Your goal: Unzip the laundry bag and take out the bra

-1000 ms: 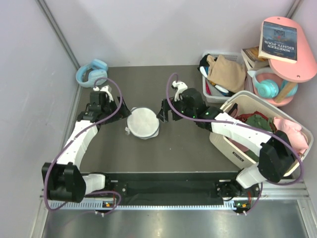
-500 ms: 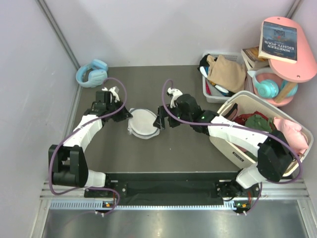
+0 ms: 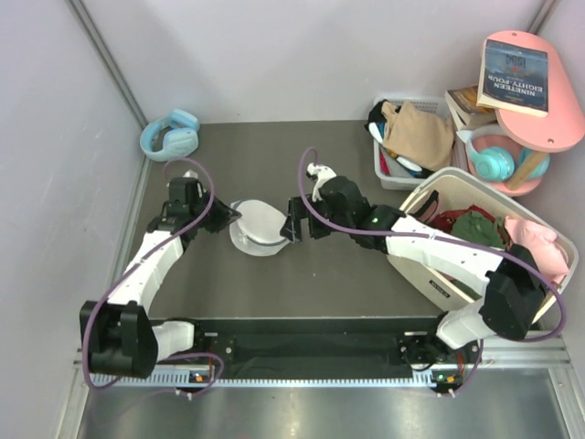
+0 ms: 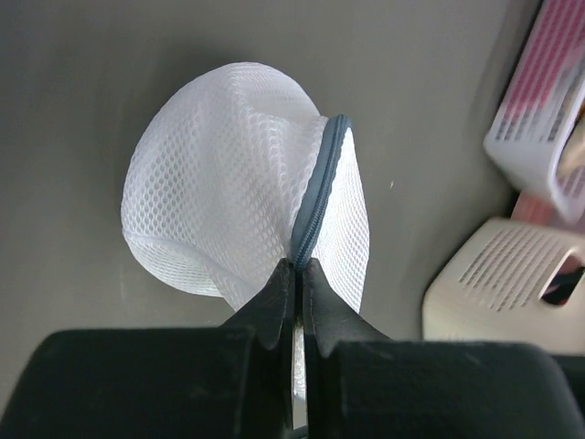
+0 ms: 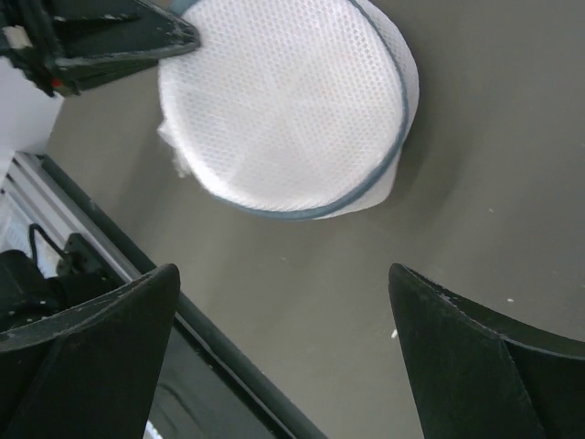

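Observation:
The laundry bag (image 3: 260, 229), a round white mesh pouch with a grey-blue zip (image 4: 320, 178) round its rim, lies mid-table with its left edge lifted. My left gripper (image 3: 233, 218) is shut on that zipped rim; in the left wrist view its fingertips (image 4: 300, 265) pinch the zip with the mesh (image 4: 228, 174) bulging beyond. My right gripper (image 3: 292, 225) hangs open just right of the bag; in the right wrist view its fingers (image 5: 283, 274) stand wide apart, clear of the bag (image 5: 283, 101). The bra does not show in any view.
Blue headphones (image 3: 170, 134) lie at the back left corner. A grey crate (image 3: 379, 151) with tan cloth and a big white basket (image 3: 416, 270) of clothes stand at the right. A pink shelf (image 3: 548, 133) with books rises behind them.
My left gripper came down to the bag's left rim and shut on the zip, tilting that edge up. The right gripper edged a little closer, still open.

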Robot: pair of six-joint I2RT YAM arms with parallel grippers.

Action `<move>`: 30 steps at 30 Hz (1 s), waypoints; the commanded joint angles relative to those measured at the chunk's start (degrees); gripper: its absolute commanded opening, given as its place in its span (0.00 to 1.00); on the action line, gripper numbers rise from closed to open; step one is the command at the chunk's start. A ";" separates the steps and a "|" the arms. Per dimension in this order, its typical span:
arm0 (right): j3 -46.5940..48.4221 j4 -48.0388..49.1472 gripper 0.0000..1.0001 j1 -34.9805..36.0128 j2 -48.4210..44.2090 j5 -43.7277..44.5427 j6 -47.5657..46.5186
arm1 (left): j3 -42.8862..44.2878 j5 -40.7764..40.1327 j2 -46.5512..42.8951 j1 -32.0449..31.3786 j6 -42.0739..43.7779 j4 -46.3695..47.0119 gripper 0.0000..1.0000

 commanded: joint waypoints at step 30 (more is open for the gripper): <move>22.16 0.12 0.39 7.66 20.28 -13.15 -2.27 | -3.91 -8.14 -6.52 -0.10 -41.79 -4.53 0.00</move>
